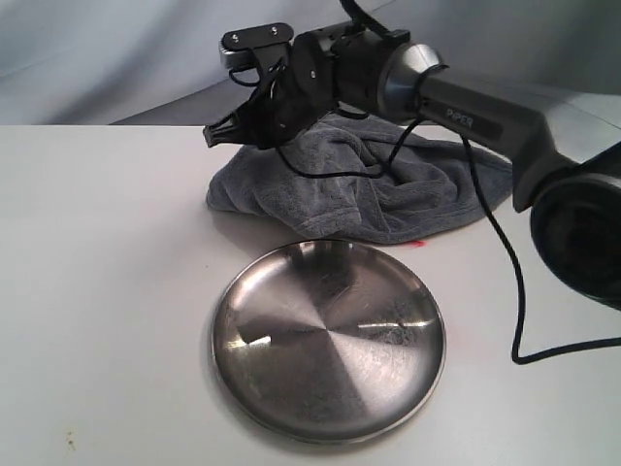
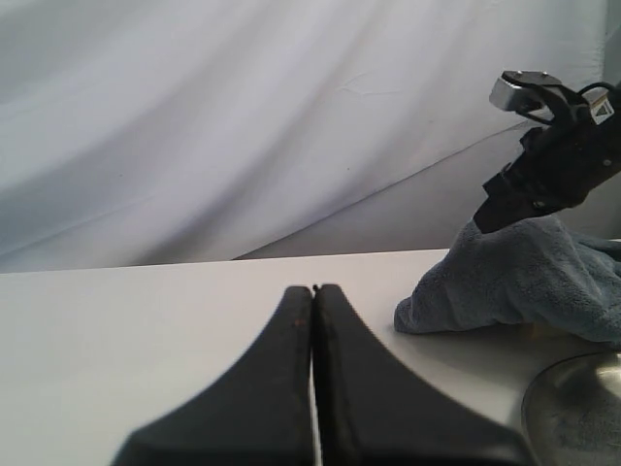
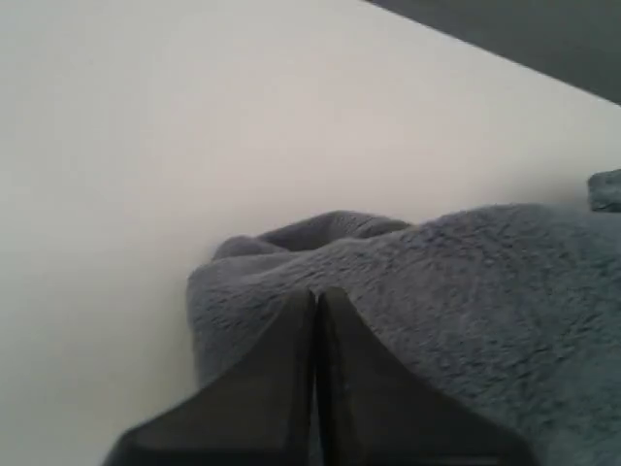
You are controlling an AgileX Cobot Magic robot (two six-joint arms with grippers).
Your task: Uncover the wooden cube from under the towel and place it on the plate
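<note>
The dark grey-blue towel [image 1: 388, 189] lies bunched in a heap at the back of the white table, behind the plate [image 1: 328, 340]. The wooden cube is hidden. The steel plate is bare. My right gripper [image 1: 210, 135] hangs shut just over the towel's left end, tips close to the top of the heap [image 3: 466, 282]; no cloth shows between its fingers [image 3: 315, 293]. My left gripper [image 2: 312, 289] is shut and holds nothing, high over bare table, well left of the towel [image 2: 514, 282]. From there the plate's rim [image 2: 572, 374] shows at the edge, and the right gripper [image 2: 482, 221] sits atop the heap.
The right arm [image 1: 475, 102] reaches in from the right, its black cable [image 1: 514, 291] trailing over the table right of the plate. A small red mark [image 1: 415, 244] peeks out at the towel's front edge. A white backdrop hangs behind the table.
</note>
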